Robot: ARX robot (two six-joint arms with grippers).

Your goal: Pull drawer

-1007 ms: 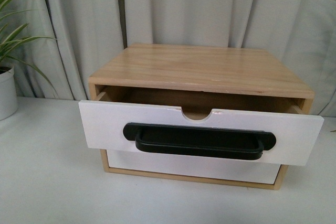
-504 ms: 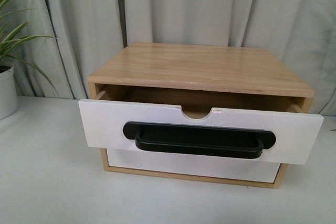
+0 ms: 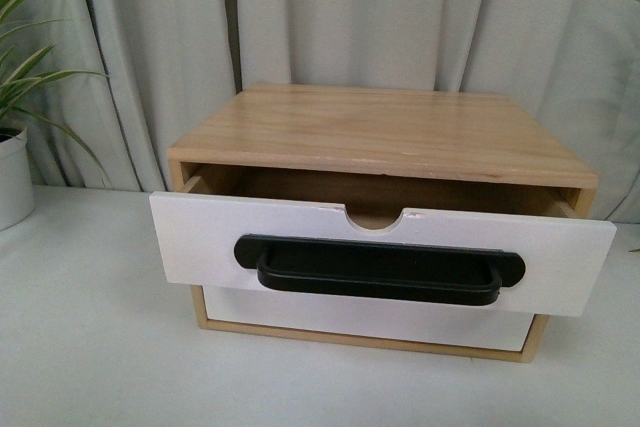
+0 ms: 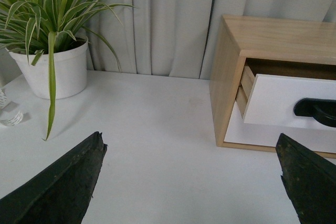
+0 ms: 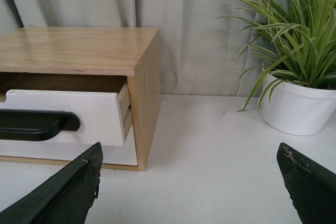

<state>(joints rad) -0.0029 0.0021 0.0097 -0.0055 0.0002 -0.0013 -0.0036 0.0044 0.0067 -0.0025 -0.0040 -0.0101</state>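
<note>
I see the wide white-fronted drawer (image 3: 200, 232) pulled partway out, facing me, black bar handle (image 3: 380, 269) running left-right; left gripper (image 4: 191, 182) and right gripper (image 5: 191, 184) gape wide, empty.

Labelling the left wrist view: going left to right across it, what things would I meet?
Potted plant → bare stretch of white table → wooden cabinet side → the drawer → its black handle.

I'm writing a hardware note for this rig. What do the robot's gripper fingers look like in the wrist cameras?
Only the fingers show, and no arms appear in the front view. The left gripper has two dark, nearly black fingers that are wedge-shaped, tapering to blunt tips with a rough, matte, slightly scuffed surface. The right gripper has fingers that look the same. No cables, markings or labels are visible.
</note>
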